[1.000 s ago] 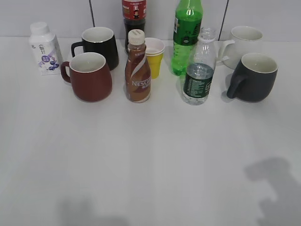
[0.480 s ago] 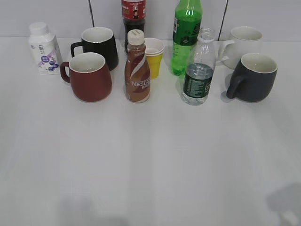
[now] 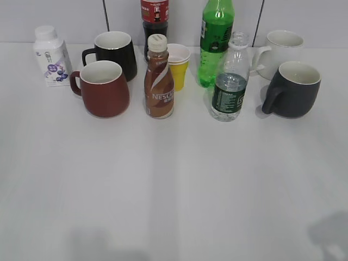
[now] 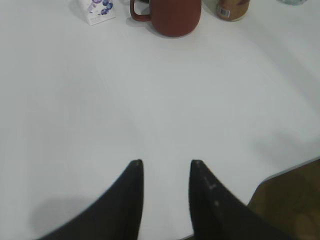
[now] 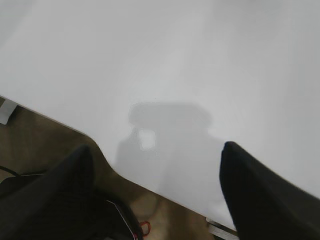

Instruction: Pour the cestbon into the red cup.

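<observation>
I see the cestbon (image 3: pixel 230 79) upright, uncapped, right of the brown Nescafe bottle (image 3: pixel 159 80); the red cup (image 3: pixel 103 88) stands left of it. Only my wrist views show grippers: left gripper (image 4: pixel 165 167) slightly parted, right gripper (image 5: pixel 157 150) wide apart, both empty over the white table (image 3: pixel 174 179), whose edge shows there.

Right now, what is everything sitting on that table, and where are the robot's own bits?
red cup: 1, dark red, front left.
black mug: 1, black, behind the red cup.
white carton: 1, white with purple print, far left.
brown Nescafe bottle: 1, brown, front middle.
cola bottle: 1, dark with red label, back middle.
yellow paper cup: 1, yellow, behind the brown bottle.
green soda bottle: 1, bright green, back, right of middle.
cestbon: 1, clear, dark green label, uncapped, front.
dark grey mug: 1, front right.
white mug: 1, back right.
table: 1, white.
left hand: black, open, near edge.
right hand: black, open, over table's edge.
</observation>
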Controlling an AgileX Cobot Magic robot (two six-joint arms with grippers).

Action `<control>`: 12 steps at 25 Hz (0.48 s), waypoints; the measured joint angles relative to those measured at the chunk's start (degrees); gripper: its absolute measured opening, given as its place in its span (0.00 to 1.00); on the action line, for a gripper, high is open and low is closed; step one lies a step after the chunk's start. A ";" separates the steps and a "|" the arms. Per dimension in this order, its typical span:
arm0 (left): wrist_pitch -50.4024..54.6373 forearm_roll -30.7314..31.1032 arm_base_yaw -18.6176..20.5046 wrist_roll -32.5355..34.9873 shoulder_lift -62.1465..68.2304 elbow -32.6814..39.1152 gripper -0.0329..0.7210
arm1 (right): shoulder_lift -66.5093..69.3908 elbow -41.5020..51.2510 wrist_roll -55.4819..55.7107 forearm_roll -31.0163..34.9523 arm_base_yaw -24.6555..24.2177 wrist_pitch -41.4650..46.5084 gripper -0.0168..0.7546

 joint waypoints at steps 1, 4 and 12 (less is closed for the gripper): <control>0.00 0.00 0.00 0.00 0.00 0.00 0.36 | 0.00 0.00 0.00 0.00 0.00 0.00 0.78; 0.00 0.00 0.00 0.07 0.00 0.05 0.36 | 0.00 0.00 0.00 0.00 0.00 0.00 0.78; -0.04 0.00 2.71 0.07 -0.13 0.05 0.36 | -2.15 0.00 -0.11 0.54 -8.52 0.00 0.78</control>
